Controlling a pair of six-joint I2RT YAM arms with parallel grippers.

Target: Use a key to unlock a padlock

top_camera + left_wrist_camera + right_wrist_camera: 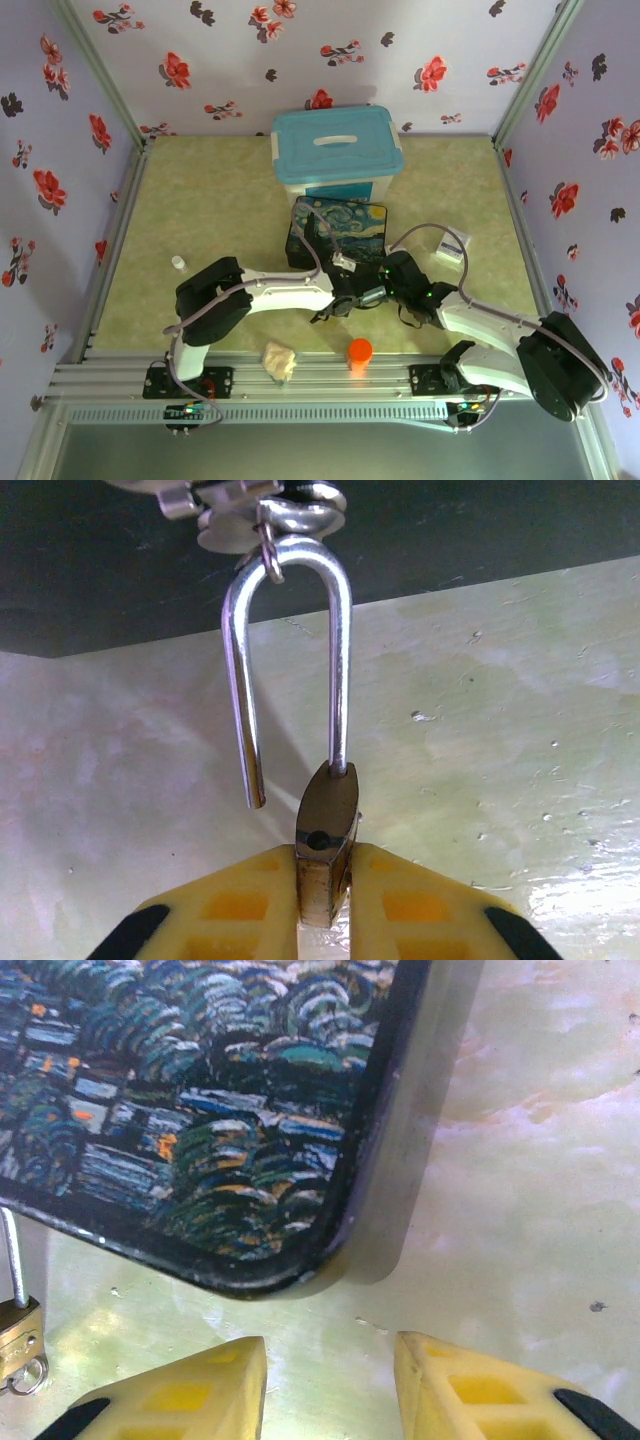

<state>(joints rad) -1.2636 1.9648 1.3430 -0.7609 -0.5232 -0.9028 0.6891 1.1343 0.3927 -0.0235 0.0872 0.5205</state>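
Note:
The small brass padlock [327, 800] stands edge-on between the yellow fingers of my left gripper [325, 855], which is shut on its body. Its silvery shackle [340, 660] is sprung: one leg sits in the body, the other hangs free. A small ring [272, 560] links the shackle's bend to silvery metal bits at the painted box's edge. My right gripper [330, 1355] is open over bare table just off the box's corner, nothing between its fingers. The padlock [18, 1332] shows at its far left with a tiny ring [30, 1373] beside it. The key is hidden. Both grippers [350, 298] [385, 285] meet in front of the box.
The painted night-sky box [338, 232] lies flat mid-table, and a blue-lidded tub [337, 150] stands behind it. An orange cap [360, 352] and a crumpled pale wad [280, 362] sit at the near rail. A white card [452, 247] lies to the right.

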